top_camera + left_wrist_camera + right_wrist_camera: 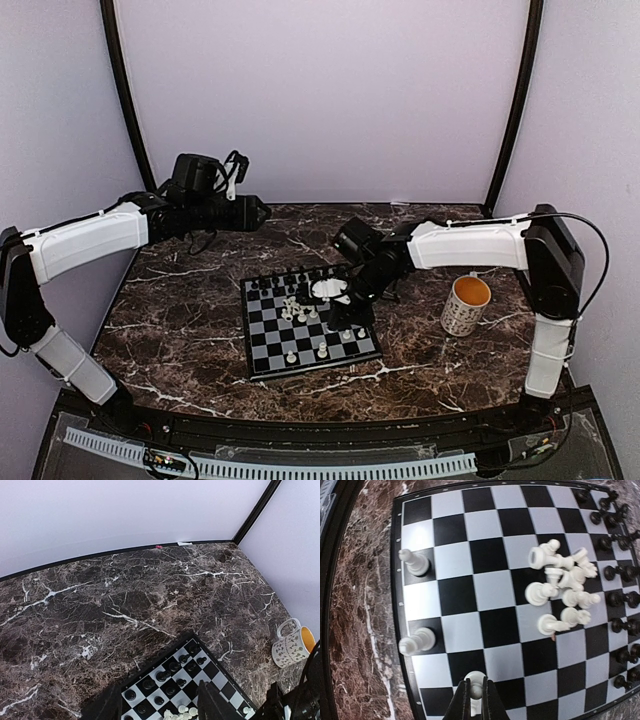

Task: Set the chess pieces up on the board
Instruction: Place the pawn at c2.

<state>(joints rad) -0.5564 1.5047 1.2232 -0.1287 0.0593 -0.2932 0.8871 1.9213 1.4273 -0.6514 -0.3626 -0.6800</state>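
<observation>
We see the board (262,345) lying flat — black pieces (285,283) upright along its far edge, white pieces (562,587) toppled in a mid-board heap, a pawn (476,686) and few others standing opposite.

White-shelled arms (85,240) — black joints (555,255), black cables (233,170).

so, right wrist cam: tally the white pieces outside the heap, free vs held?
free white pieces, upright on the board: 3
held white piece, in the right hand: 1
Total: 4
</observation>
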